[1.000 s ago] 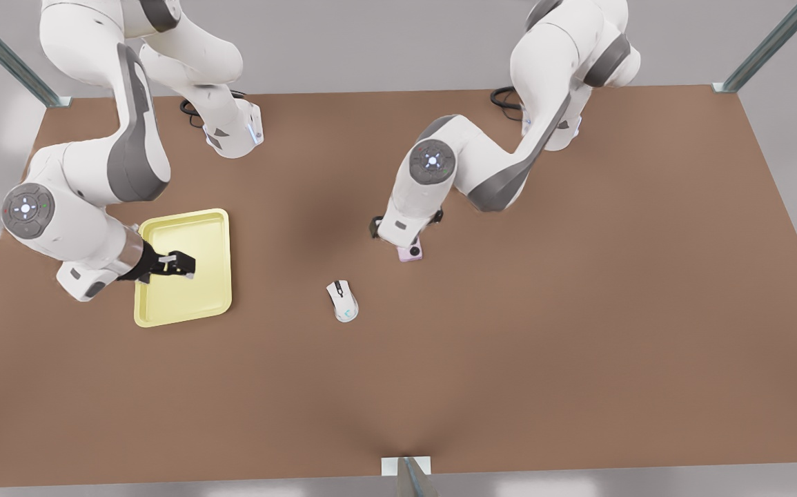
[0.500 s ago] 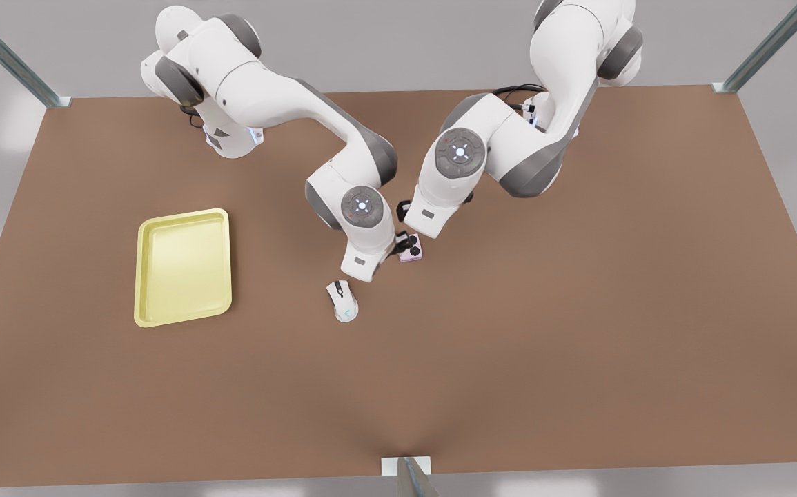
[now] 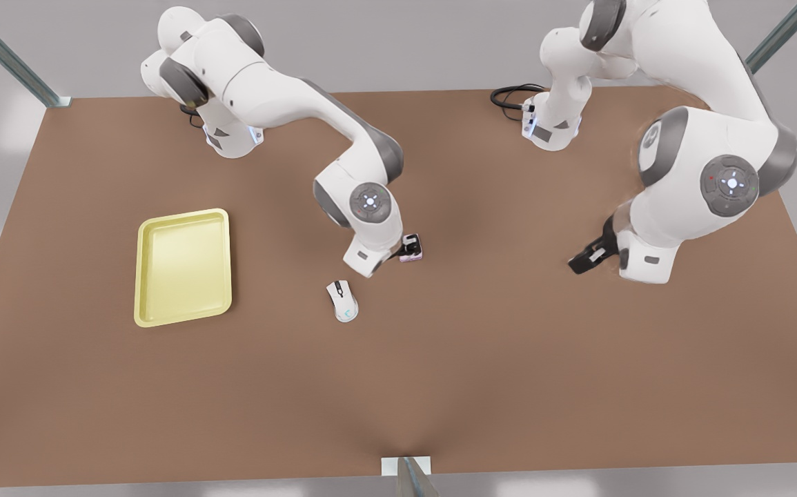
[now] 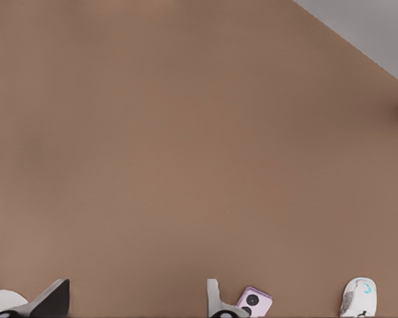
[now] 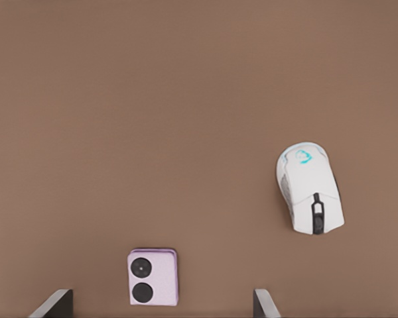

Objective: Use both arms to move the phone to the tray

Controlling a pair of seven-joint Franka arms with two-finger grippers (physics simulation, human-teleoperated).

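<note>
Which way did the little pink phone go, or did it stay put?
No, it stayed put. The phone lies on the table the same way off from the white mouse as before, up and toward the front view's right.

The table is a flat, matt brown with no grain or sheen, and the tray looks like smooth pale yellow plastic with a soft, dull finish. The phone has a satiny lilac shell with two glossy black camera circles, while the computer mouse is smooth white plastic. Both arms have glossy white casings with matt grey joint sections.
</note>
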